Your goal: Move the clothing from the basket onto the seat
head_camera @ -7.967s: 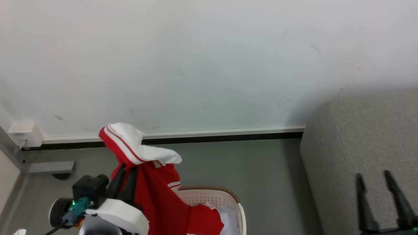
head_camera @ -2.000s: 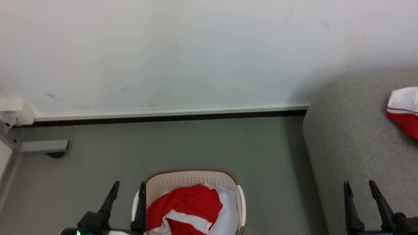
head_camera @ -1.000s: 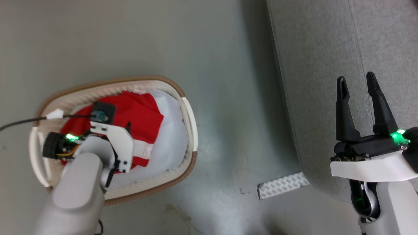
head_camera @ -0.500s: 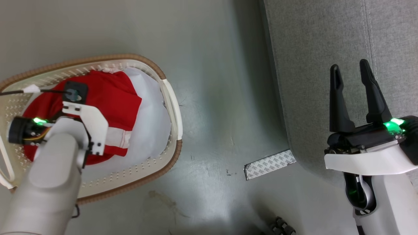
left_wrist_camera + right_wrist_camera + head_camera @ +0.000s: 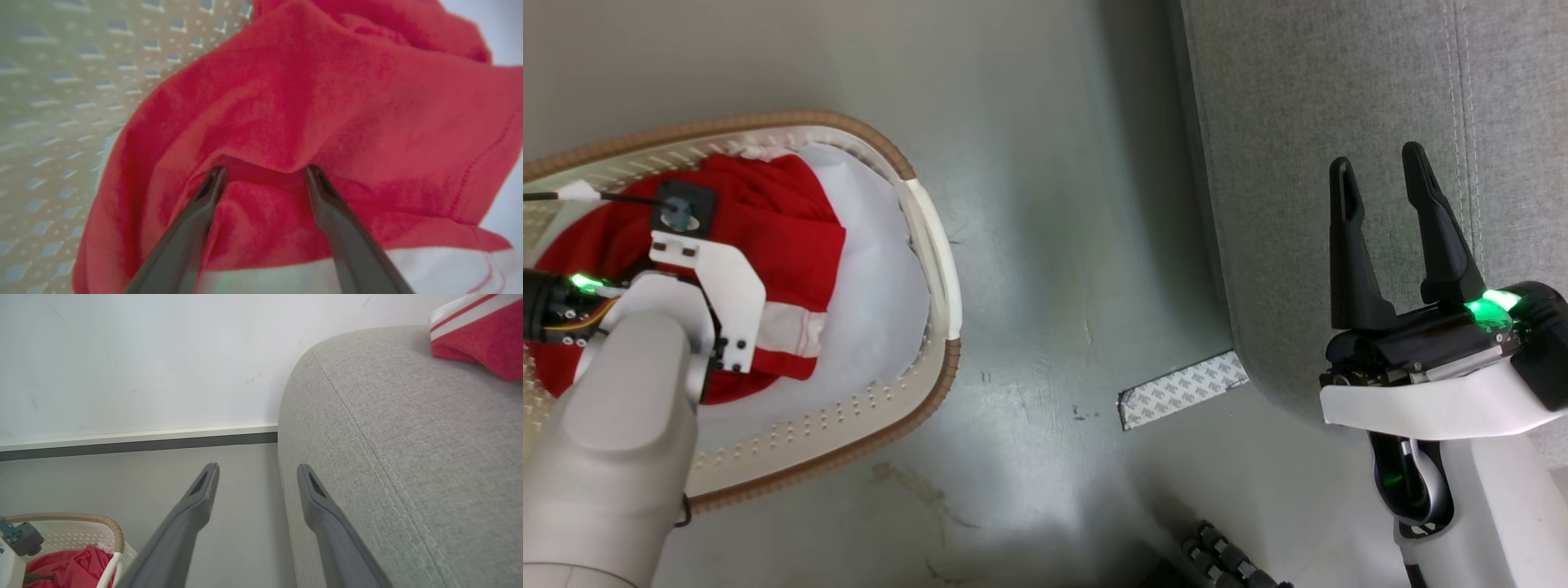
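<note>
Inside the basket (image 5: 929, 245), the left hand (image 5: 265, 170) points down into the clothing (image 5: 327, 102). Its fingers are apart and both tips are pushed into the red fabric, w/ a soft fold bulging up btwn them. The fold is not pinched. Just beside one finger is the basket's holed wall. Near the hand's base runs a white band of the same garment. In the head view the pale forearm covers this hand, and red cloth shows all round the wrist. A plain white sheet (image 5: 878, 286) lies under the cloth, on the side toward the right hand (image 5: 1377, 161).

The right hand is well apart from the basket. Its fingers are apart w/ nothing btwn them, and it hovers over the seat (image 5: 1339, 82) near the seat's outer edge. Ahead of its tips, in its wrist view, are grey floor (image 5: 241, 490), a dark skirting (image 5: 139, 446) and a pale wall (image 5: 143, 355). The seat's rounded corner is just beside one finger. Farther along the seat top, well past the tips, lies a red-and-white garment (image 5: 478, 339). Btwn the two hands, nearer the right one, a patterned strip (image 5: 1183, 390) lies flat on the floor at the seat's foot.
</note>
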Tool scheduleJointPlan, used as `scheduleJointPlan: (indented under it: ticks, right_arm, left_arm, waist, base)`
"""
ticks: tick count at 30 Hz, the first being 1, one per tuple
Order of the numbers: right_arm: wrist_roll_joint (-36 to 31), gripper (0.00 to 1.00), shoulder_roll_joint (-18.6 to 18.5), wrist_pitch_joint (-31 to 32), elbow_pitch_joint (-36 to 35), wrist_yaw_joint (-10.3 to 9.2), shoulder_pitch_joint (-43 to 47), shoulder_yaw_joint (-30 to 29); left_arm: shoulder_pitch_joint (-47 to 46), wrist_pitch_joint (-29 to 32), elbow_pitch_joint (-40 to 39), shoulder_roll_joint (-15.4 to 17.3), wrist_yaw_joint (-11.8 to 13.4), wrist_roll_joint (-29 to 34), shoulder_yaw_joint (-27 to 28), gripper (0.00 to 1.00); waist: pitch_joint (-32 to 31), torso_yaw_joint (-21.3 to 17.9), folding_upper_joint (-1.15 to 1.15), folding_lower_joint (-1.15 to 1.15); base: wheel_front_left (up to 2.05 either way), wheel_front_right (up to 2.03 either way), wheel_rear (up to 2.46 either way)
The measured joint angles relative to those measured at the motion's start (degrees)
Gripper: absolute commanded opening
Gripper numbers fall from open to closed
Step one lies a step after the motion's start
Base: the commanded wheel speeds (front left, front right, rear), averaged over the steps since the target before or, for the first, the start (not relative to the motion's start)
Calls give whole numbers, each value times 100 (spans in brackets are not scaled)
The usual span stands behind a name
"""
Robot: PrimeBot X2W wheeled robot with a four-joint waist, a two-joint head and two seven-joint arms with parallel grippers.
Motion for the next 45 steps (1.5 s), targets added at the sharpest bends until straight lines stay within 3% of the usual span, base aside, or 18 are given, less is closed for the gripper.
scheduleJointPlan:
  ticks: [7, 9, 13, 23, 36, 45]
  right_arm:
    - [56, 100, 0, 0, -23, 0, 1, 41]
    - [57, 100, 0, 0, -23, 0, 12, 27]
    - [57, 100, 0, 0, -31, 0, 47, 7]
    - [-15, 100, 0, 0, 47, 0, 52, -114]
    - [-244, 100, 2, 0, 165, 0, 281, -535]
    - [-361, 100, 2, 0, 277, 0, 623, -791]
  left_arm:
    - [-37, 38, -31, 37, -18, -15, -64, 100]
    - [-37, 34, -34, 43, -47, -15, -98, 53]
    - [-37, -48, -41, 49, -88, -25, -159, 0]
    - [-39, -368, 4, -63, -229, -229, -234, 0]
    - [425, -1072, -211, -911, -955, -1193, -60, 0]
    - [918, -1060, -700, -1393, -1149, -2334, -219, 0]
  waist:
    - [170, -94, 0, 0]
    - [192, -102, 0, 0]
    - [206, -90, 0, 0]
    - [6, 41, 0, 0]
    - [-804, 401, 1, -1]
    - [-1475, 607, 1, -1]
  base:
    - [0, 0, 0]
    - [0, 0, 0]
    - [0, 0, 0]
    - [0, 0, 0]
    - [0, 0, 0]
    - [0, 0, 0]
